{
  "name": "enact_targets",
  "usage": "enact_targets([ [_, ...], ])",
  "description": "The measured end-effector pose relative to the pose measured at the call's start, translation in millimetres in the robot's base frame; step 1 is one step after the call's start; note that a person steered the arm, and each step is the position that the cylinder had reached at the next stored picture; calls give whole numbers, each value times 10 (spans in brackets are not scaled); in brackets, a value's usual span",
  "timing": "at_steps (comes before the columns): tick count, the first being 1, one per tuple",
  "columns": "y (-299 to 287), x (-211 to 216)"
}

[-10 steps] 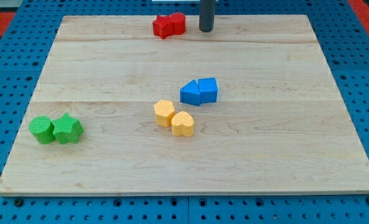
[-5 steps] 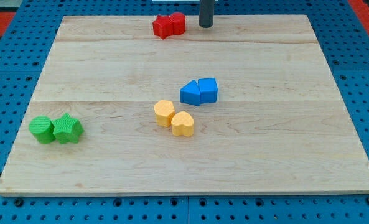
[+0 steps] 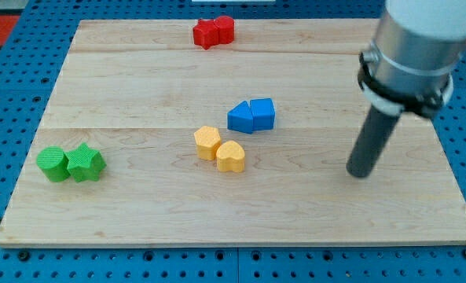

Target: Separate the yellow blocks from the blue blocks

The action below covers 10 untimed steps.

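Two yellow blocks lie touching near the board's middle: a hexagon-like one and a heart-shaped one to its lower right. Two blue blocks sit touching just above and to the right of them: a triangular one and a cube-like one. A small gap separates the yellow pair from the blue pair. My tip rests on the board at the view's right, well to the right of both pairs and a little below the yellow heart's level.
Two red blocks sit together at the top edge of the wooden board. A green cylinder and a green star sit together at the left. The arm's wide grey body hangs over the upper right.
My tip has moved from the top edge beside the red blocks down to the board's right side. No block has moved.
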State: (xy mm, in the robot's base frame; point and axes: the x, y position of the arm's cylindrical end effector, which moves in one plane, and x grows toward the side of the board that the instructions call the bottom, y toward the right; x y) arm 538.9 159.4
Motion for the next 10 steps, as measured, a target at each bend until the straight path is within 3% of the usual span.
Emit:
enact_targets([
  [1,-409,59],
  [5,-1060,-568],
  [9,-1194,-554],
  [10,-1236,-269],
])
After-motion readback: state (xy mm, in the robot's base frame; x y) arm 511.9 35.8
